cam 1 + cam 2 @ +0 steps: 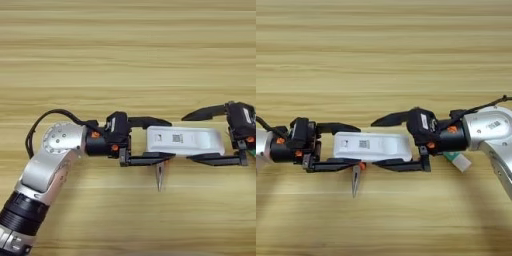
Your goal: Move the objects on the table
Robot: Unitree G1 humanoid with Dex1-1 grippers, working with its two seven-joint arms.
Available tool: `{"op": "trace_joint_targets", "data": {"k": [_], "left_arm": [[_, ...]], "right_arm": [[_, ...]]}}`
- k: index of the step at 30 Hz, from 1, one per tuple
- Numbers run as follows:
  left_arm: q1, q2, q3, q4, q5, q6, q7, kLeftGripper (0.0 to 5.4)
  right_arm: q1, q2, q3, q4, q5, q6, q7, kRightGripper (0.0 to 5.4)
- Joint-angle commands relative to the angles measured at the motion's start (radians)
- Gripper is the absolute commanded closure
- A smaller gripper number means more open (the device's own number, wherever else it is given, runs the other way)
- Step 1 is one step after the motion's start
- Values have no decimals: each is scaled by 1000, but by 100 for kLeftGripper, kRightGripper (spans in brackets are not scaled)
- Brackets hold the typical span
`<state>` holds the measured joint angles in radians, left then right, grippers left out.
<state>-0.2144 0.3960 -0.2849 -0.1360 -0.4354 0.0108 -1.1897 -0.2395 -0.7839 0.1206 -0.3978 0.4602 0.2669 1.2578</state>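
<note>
A light wooden table top [125, 50] fills the whole frame, its grain running in horizontal stripes from left edge to right. Even, soft light; faint shadows in the lower half.

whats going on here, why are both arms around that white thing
Both grippers bracket a long flat white bar with a barcode label held above the light wooden table. The left gripper straddles its left end, the right gripper its right end. Metal needle-nose pliers tips poke out below the bar.
</note>
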Motion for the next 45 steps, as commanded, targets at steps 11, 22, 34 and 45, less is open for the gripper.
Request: {"op": "trace_joint_targets", "data": {"k": [11, 22, 34, 45], "left_arm": [[-10, -4, 1, 37, 50, -56, 8, 255], [18, -53, 85, 112, 39, -120, 104, 255], [47, -113, 162, 175, 45, -172, 227, 255], [57, -116, 163, 176, 47, -180, 238, 255]], "right_arm": [[-14, 12, -40, -21, 44, -5, -21, 0], [7, 206, -186, 17, 39, -118, -316, 0], [30, 428, -256, 70, -185, -290, -767, 0], [161, 467, -422, 305, -416, -589, -1063, 0]]}}
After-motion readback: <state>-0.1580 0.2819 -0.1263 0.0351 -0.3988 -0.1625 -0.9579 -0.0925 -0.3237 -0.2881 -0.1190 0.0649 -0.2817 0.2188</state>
